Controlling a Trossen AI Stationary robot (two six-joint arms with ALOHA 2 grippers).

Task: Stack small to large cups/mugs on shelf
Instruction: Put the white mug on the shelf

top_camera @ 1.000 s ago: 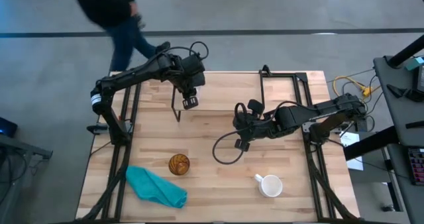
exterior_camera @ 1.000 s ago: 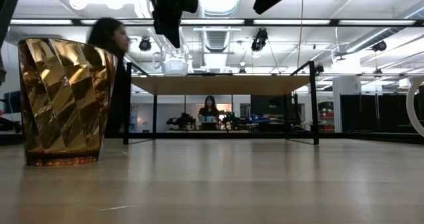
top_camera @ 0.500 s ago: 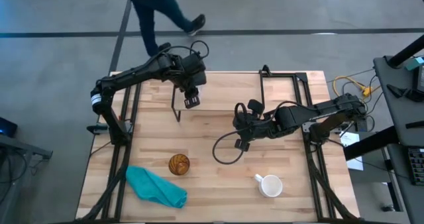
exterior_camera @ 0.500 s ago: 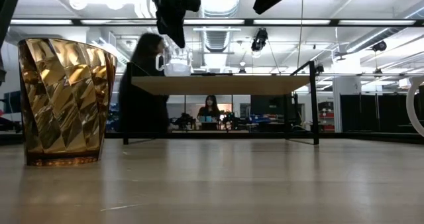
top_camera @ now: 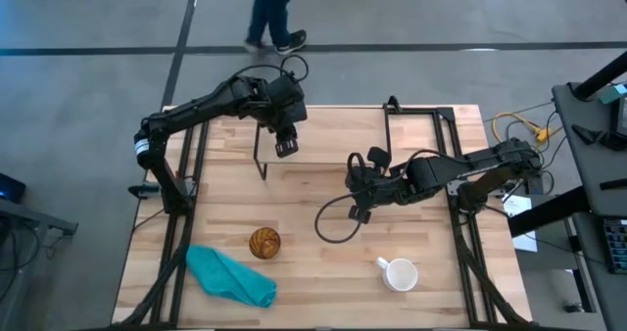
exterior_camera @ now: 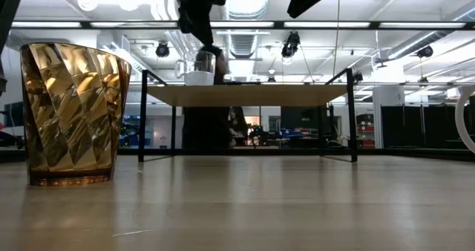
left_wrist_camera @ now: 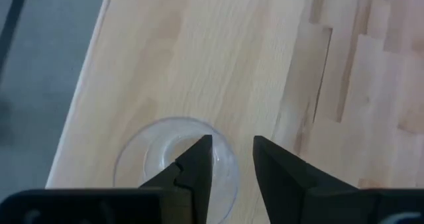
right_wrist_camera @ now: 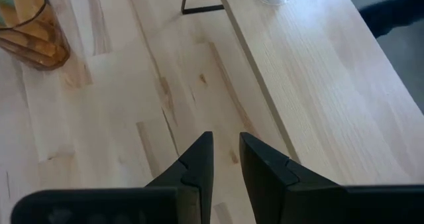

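The tiny clear glass cup [left_wrist_camera: 165, 159] [exterior_camera: 199, 70] stands by its base on the shelf's light board [top_camera: 343, 135] [exterior_camera: 252, 95], near the board's left end. My left gripper [top_camera: 286, 147] [left_wrist_camera: 232, 144] hovers right above it, open, fingers pointing down. One finger is over the cup's inside and the other outside its rim. The amber-brown patterned cup [top_camera: 265, 242] [exterior_camera: 72, 110] and the white mug [top_camera: 400, 273] stand on the tabletop toward the near edge. My right gripper [top_camera: 353, 186] [right_wrist_camera: 225, 144] waits over mid-table, open by a narrow gap. My left gripper comes at the glass cup's rim [left_wrist_camera: 228, 163] from above, with the rim's wall standing in the gap between the two fingers. The cup rests upright on the shelf board. Whether either finger touches the glass, I cannot tell.
A teal cloth [top_camera: 230, 277] lies at the table's near left corner. The shelf's thin black legs [top_camera: 261, 165] rise from the tabletop. A black cable loops above the table [top_camera: 333, 223] beside the right gripper. A person [top_camera: 272, 8] walks past beyond the far edge.
The left gripper has shifted slightly toward the table's far edge and to the right, staying over the glass cup on the shelf. Beyond the table, the person has walked from left to right.
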